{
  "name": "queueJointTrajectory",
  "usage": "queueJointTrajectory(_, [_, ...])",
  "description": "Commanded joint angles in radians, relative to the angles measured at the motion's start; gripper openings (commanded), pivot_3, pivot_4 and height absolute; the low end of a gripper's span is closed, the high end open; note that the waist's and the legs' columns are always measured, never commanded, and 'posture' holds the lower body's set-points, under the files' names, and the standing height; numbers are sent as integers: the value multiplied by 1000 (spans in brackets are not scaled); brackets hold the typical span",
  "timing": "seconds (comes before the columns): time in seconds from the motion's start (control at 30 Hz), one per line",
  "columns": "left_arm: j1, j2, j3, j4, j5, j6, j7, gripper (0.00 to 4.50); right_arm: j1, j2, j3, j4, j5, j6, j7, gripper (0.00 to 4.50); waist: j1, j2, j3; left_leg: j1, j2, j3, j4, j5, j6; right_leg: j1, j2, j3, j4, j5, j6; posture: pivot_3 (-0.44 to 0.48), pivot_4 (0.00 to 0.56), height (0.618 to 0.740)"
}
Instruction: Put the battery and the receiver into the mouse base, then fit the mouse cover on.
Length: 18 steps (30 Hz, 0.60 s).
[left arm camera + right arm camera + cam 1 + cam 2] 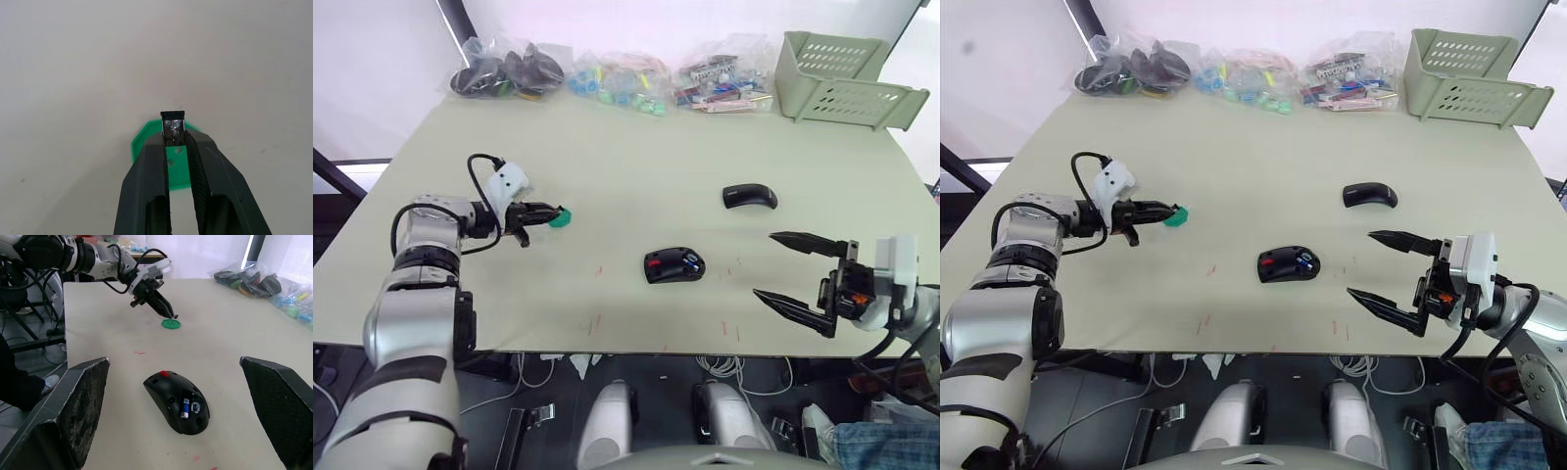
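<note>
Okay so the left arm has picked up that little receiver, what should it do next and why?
Probably carry the receiver over to the mouse base. The left gripper is shut on the receiver above the green disc, the battery already sits in the base, and the mouse cover lies apart from it. The right gripper, jaws open, hangs beside the base.

the black mouse base (pixel 674 265) lies open near the tabletop's front edge, the blue battery (pixel 186 408) seated inside; the glossy mouse cover (pixel 749 197) lies behind it, apart.
</note>
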<state>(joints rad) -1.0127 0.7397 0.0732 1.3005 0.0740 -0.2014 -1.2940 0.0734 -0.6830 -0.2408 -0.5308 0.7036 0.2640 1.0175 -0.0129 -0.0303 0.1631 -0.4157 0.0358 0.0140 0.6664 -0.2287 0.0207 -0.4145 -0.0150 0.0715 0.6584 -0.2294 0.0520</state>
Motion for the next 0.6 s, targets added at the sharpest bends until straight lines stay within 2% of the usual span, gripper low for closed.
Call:
queueJointTrajectory(0.03, [10, 24, 40, -76, -71, 29, -93, 51, -39, -7, -1, -37, 37, 27, -28, 4500, 0, 0, 0, 0, 0, 0, 0, 0, 0, 0, 0, 0, 0, 0, 0, 0, 150, 740])
queueJointTrajectory(0.17, [90, 23, 53, -277, -166, 157, -225, 51, -143, -27, 51, -69, 55, 151, -121, 4500, -3, 0, 0, 0, 1, 0, 0, 0, 0, 0, 0, 0, 1, 0, -1, 0, 150, 740])
queueJointTrajectory(0.27, [186, 19, 52, -506, -233, 282, -243, 51, -206, -34, 77, -93, 76, 195, -147, 4500, -3, 0, 0, 0, 1, 0, 0, 0, 0, -1, 0, 0, 1, 0, -2, 0, 150, 740])
queueJointTrajectory(0.33, [284, 11, 46, -782, -298, 425, -207, 51, -286, -67, 112, -125, 102, 291, -192, 4500, -4, 1, 0, 0, 3, 0, 0, 0, 0, -1, -1, 0, 1, 0, -2, 0, 150, 740])
queueJointTrajectory(0.43, [378, 5, 37, -1083, -369, 576, -148, 51, -387, -123, 151, -153, 88, 441, -305, 4500, -1, 0, 1, -1, 3, -1, 0, 0, 0, -1, -2, 0, 2, 0, -2, 0, 150, 740])
queueJointTrajectory(0.5, [422, 7, 17, -1235, -379, 607, -115, 51, -477, -151, 173, -121, 186, 596, -342, 4500, 1, 0, 1, -1, 3, -1, 1, 0, 0, -1, -2, -1, 2, -1, -4, 0, 150, 740])
queueJointTrajectory(0.6, [437, 3, -16, -1407, -358, 655, -12, 51, -646, -122, 206, 3, 332, 811, -393, 4500, -1, 0, 1, 0, 3, -1, 1, 0, 0, -1, -3, 0, 2, -3, -6, 0, 150, 740])
